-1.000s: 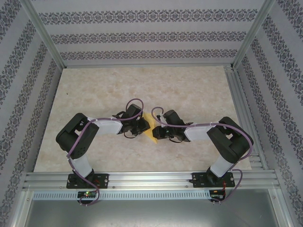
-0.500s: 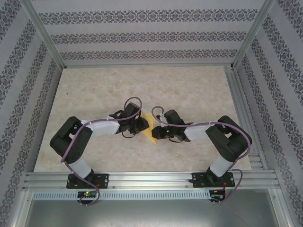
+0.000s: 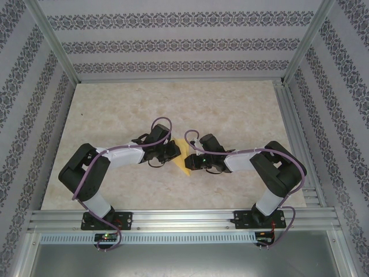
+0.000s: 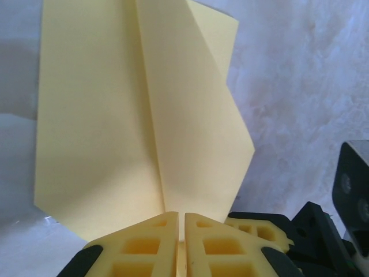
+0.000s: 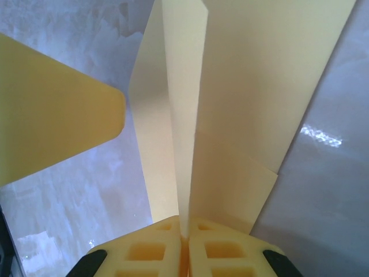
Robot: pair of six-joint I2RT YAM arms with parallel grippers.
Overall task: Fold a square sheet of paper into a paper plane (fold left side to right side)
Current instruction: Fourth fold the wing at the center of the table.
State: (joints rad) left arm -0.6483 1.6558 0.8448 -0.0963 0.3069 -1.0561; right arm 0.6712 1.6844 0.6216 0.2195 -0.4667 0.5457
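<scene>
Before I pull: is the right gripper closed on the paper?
Yes, the right gripper is shut on a raised fold of the yellow paper.

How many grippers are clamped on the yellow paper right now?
1. The left gripper is nearly shut above the yellow paper, not holding it. The right gripper is shut on a raised fold from the opposite side, mid-table.

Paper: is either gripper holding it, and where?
Only the right. Left gripper is just above the folded paper, holding nothing; right gripper pinches its raised fold.
</scene>
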